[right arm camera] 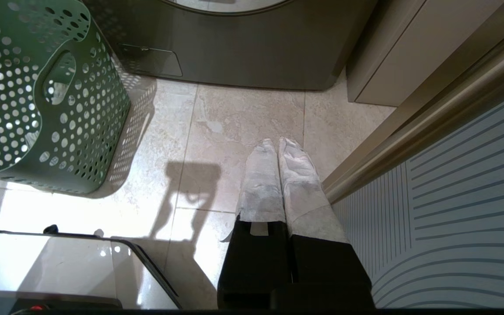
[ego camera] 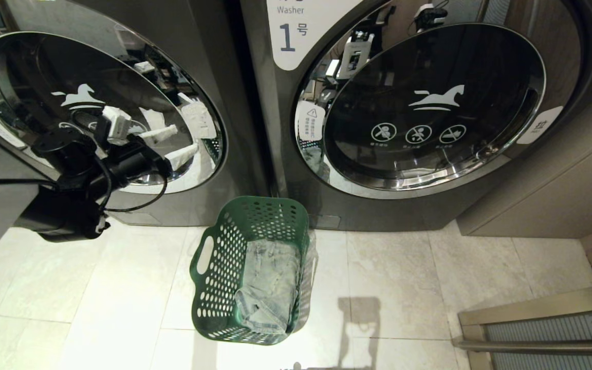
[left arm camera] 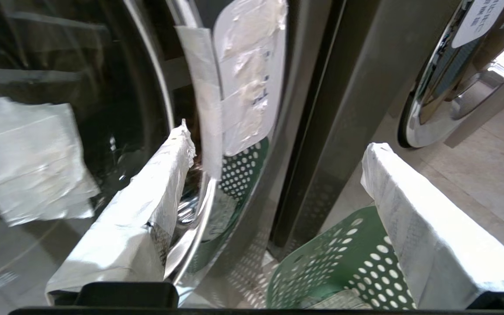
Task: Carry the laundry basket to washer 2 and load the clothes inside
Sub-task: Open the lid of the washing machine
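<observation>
Left pincer (ego camera: 172, 146) wide open at washer door rim (left arm camera: 199, 205), frame left | laundry basket (ego camera: 224, 257) lower centre, clothes (ego camera: 270, 280) inside (right pincer (right arm camera: 277, 146) shut, low, farther)

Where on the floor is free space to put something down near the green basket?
Free: the floor tiles left of the laundry basket, and those between it and the striped panel on the right. Crowded: the strip where the basket meets the washers' bases.
</observation>
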Available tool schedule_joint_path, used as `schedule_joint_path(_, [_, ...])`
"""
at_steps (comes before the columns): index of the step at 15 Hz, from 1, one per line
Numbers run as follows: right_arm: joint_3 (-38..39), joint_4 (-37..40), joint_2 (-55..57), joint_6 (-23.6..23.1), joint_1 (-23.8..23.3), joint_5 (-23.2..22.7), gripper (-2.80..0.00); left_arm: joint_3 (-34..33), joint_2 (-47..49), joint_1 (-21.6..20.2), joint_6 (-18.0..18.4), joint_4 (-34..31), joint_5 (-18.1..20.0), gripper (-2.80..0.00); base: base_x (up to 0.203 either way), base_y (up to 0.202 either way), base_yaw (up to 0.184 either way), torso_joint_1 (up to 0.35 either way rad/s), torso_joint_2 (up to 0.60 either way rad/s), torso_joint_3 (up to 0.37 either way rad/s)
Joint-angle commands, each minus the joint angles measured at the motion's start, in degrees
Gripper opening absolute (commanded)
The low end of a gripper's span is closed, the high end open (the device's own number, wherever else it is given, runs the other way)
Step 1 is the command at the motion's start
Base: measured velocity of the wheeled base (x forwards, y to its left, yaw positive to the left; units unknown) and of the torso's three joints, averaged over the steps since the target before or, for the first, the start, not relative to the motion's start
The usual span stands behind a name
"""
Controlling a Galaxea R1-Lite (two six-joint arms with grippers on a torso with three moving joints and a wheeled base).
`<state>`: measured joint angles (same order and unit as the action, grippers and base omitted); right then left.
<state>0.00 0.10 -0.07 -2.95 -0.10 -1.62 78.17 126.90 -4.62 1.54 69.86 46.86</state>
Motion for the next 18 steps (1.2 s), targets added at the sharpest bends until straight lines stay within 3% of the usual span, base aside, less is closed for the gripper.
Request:
schedule_joint_path(1, [0.0, 0.0, 0.1, 0.0, 0.0, 0.0, -2.8, 0.2, 0.1, 0.7, -0.1, 0.3, 0.3, 0.0, 0.0, 0.0, 0.0, 0.0, 0.0, 0.0])
schedule_joint_path(10, [0.0, 0.0, 0.1, 0.0, 0.0, 0.0, -2.8, 5.0, 4.3, 1.9, 0.1, 0.2, 0.2, 0.0, 0.0, 0.0, 0.0, 0.0, 0.0, 0.0])
schedule_joint_path(14, [0.0, 0.0, 0.1, 0.0, 0.0, 0.0, -2.8, 5.0, 4.4, 1.9, 0.1, 0.2, -3.7, 0.0, 0.0, 0.0, 0.0, 0.0, 0.0, 0.0])
schedule_joint_path(18, [0.0, 0.0, 0.1, 0.0, 0.0, 0.0, -2.8, 9.5, 5.5, 1.9, 0.1, -1.8, -4.1, 0.0, 0.0, 0.0, 0.0, 0.0, 0.0, 0.0])
